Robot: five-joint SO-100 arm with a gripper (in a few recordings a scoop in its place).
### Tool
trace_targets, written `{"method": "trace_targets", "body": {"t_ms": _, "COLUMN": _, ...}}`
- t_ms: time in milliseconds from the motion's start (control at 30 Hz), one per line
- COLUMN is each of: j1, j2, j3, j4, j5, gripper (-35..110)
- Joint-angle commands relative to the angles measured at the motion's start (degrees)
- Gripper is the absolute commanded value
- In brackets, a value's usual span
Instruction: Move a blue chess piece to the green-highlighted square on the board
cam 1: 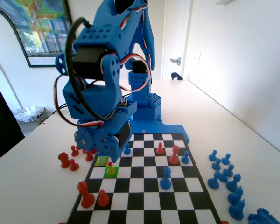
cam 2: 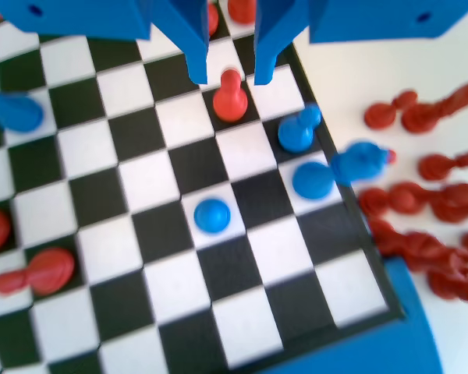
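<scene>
Blue hand (cam 2: 228, 76) open, empty, fingers straddling red pawn (cam 2: 230, 97) near board (cam 2: 242, 327) edge.

In the fixed view the blue arm (cam 1: 100, 98) stands in front of the board (cam 1: 144, 196), hiding much of the far-left rows and part of the yellow square (cam 1: 102, 161). A red pawn (cam 1: 110, 164) stands on the green square (cam 1: 111, 171) and covers part of it. The board's near edge is cut off by the picture's bottom. In the wrist view the gripper (cam 2: 230, 78) is cut off by the top edge, so only the lower ends of its spread jaws show. The red pieces (cam 2: 429, 226) lying off the board at the right are blurred together and cannot be counted. A blue piece (cam 2: 359, 162) at the board's right edge is too smeared to tell its kind.
</scene>
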Motion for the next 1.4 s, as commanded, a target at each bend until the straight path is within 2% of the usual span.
{"method": "trace_targets", "body": {"t_ms": 0, "j1": -0.2, "j2": 1.1, "j3": -4.0, "j4": 0.6, "j5": -0.7, "gripper": 10}}
{"method": "trace_targets", "body": {"t_ms": 1367, "j1": 0.2, "j2": -1.5, "j3": -0.7, "j4": -5.0, "j5": -1.7, "gripper": 10}}
